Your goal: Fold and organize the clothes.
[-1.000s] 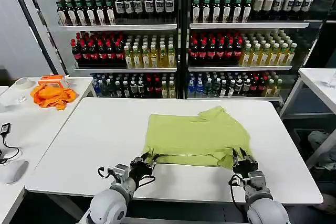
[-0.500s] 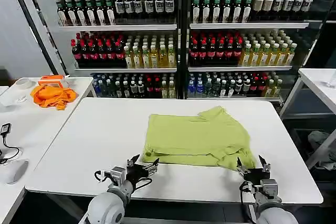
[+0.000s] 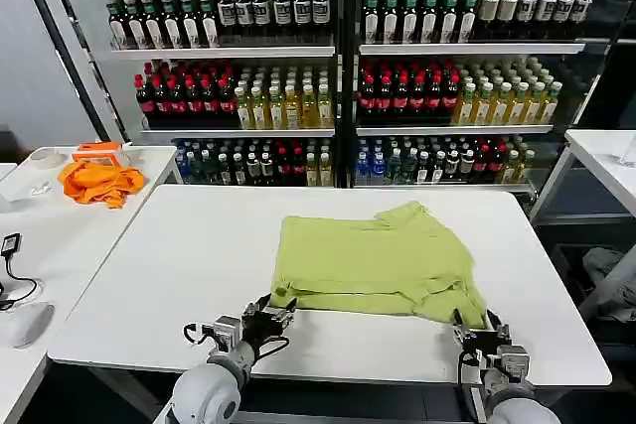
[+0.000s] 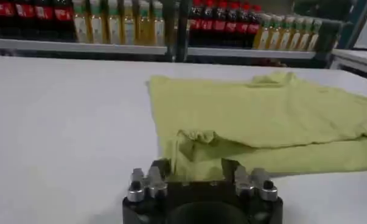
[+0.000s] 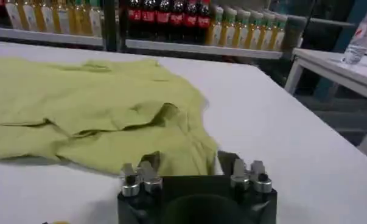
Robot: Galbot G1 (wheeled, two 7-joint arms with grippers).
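The clothes are one light yellow-green T-shirt (image 3: 373,260), folded over once and lying flat on the white table (image 3: 179,265). My left gripper (image 3: 270,309) is at the shirt's near left corner. In the left wrist view the left gripper (image 4: 196,169) is closed, with the shirt's (image 4: 262,115) hem lying between its fingers. My right gripper (image 3: 479,326) is at the near right corner. It is closed too (image 5: 189,161), with the shirt's (image 5: 80,103) rumpled edge between its fingers.
An orange cloth (image 3: 97,182) and a tape roll (image 3: 44,157) lie on the side table at the left. Drink shelves (image 3: 338,76) stand behind the table. Another white table (image 3: 606,151) is at the right.
Both grippers were open and came down to the shirt's near hem. They have since closed on the hem.
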